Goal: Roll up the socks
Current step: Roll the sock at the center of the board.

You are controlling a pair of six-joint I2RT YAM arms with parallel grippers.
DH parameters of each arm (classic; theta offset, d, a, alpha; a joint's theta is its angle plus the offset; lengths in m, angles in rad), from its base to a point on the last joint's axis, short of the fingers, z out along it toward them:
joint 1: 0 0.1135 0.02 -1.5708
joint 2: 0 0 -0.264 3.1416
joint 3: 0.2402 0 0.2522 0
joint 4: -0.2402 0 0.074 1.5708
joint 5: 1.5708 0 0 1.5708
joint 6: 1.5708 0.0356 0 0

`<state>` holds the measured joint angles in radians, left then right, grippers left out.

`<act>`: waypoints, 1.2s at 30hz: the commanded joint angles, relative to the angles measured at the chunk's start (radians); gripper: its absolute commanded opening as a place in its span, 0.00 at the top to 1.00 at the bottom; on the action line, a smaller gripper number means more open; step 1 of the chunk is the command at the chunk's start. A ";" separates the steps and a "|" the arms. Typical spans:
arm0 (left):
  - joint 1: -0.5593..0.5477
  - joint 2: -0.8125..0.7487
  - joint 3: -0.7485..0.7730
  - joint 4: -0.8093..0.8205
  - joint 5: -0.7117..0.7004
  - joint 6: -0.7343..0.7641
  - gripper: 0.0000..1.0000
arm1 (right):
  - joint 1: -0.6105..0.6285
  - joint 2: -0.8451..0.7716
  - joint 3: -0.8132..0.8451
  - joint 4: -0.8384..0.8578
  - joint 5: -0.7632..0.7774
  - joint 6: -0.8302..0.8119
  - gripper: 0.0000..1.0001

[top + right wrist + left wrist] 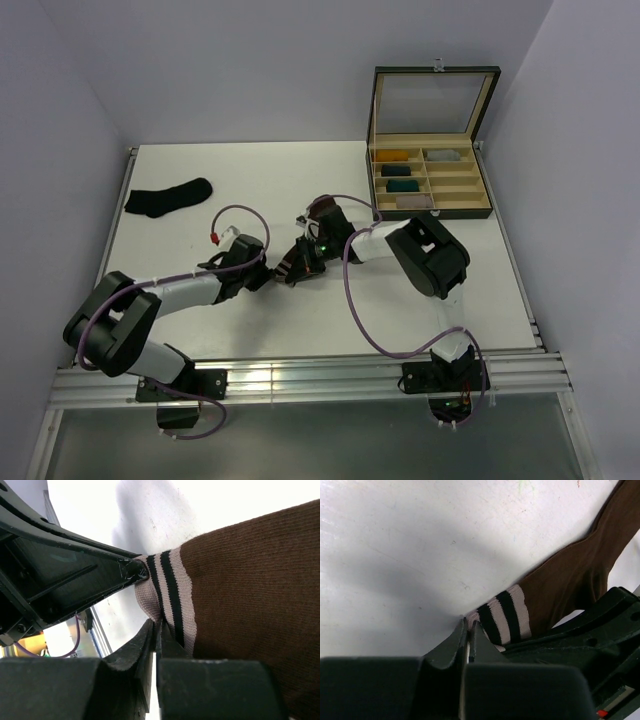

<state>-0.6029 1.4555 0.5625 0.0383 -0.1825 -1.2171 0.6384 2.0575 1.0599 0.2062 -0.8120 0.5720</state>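
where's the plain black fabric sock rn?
Top view: the black sock lies flat near the white table's far-left corner, beyond the left hand, away from the brown striped sock.

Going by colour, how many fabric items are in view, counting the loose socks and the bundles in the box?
Brown striped sock: 1
Black sock: 1
Mustard bundle: 1
Grey bundles: 2
Dark teal bundles: 2
Total: 7

No legible text, no labels or brands, no numbers or signs
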 commanded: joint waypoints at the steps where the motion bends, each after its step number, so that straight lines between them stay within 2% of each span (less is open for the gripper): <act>1: -0.005 -0.015 0.048 -0.121 -0.038 0.028 0.99 | 0.000 -0.040 -0.008 -0.080 0.092 -0.069 0.91; 7: -0.005 0.005 0.105 -0.176 -0.028 0.050 1.00 | 0.038 -0.160 -0.058 -0.071 0.204 -0.156 0.64; 8: -0.006 0.011 0.109 -0.184 -0.017 0.047 1.00 | 0.044 -0.172 -0.064 -0.068 0.217 -0.167 0.56; 11: -0.006 0.026 0.126 -0.210 -0.005 0.039 1.00 | 0.070 -0.226 -0.086 -0.067 0.296 -0.224 0.50; 23: -0.001 0.046 0.197 -0.284 0.008 0.044 1.00 | 0.221 -0.346 -0.187 0.059 0.609 -0.422 0.47; 26: 0.006 0.057 0.204 -0.285 0.021 0.053 1.00 | 0.257 -0.381 -0.242 0.143 0.681 -0.457 0.47; 36: 0.034 0.088 0.244 -0.301 0.058 0.100 1.00 | 0.362 -0.361 -0.299 0.291 0.867 -0.547 0.47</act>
<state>-0.5762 1.5364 0.7631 -0.2531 -0.1429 -1.1515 0.9638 1.7012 0.7658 0.3870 -0.0498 0.0814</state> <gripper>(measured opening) 0.025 0.532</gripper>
